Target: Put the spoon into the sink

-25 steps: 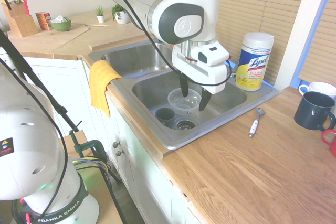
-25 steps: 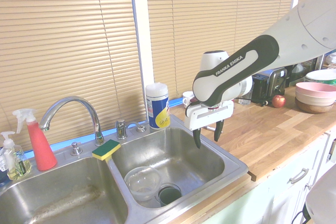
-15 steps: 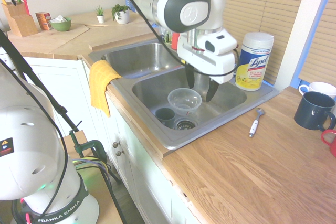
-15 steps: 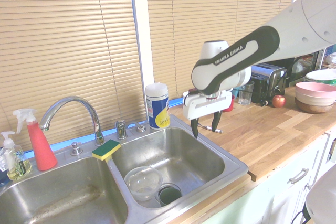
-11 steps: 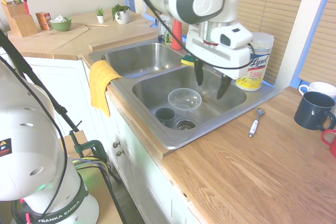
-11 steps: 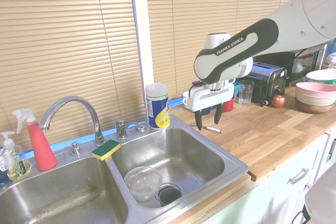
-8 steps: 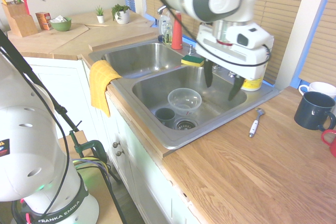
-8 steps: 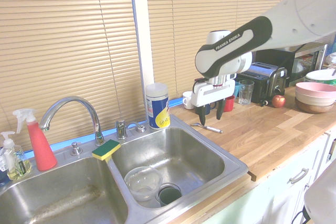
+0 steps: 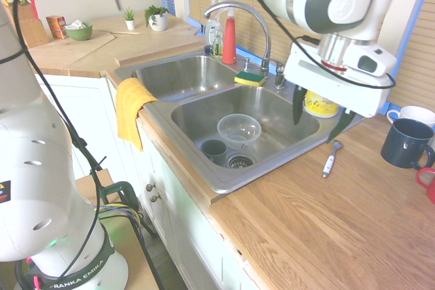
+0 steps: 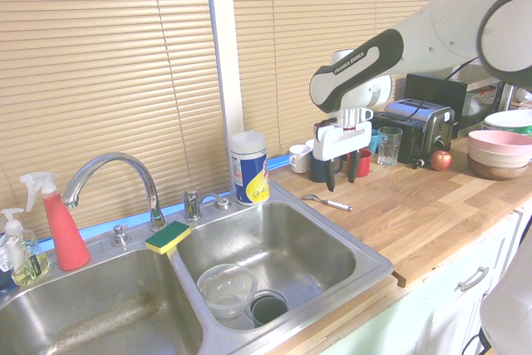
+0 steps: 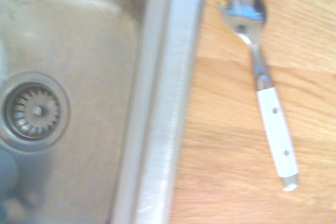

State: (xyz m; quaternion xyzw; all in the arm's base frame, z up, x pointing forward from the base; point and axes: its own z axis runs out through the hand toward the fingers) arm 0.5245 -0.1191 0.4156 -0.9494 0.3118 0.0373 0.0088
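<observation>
1. Here's the white two-finger gripper, jaws spread, holding nothing, above the counter's sink side.
2. White-handled, silvery metal spoon lies beside the steel sink: centre over it, then descend gently!

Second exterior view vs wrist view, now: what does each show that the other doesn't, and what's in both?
Only second exterior: the tool, open above the counter; faucet, sponge, wipes canister, toaster and apple.

Only wrist: the slotted drain strainer seen clearly, and two dots on the spoon's white handle.

Both: the spoon lying on the wood beside the sink, not in it.
</observation>
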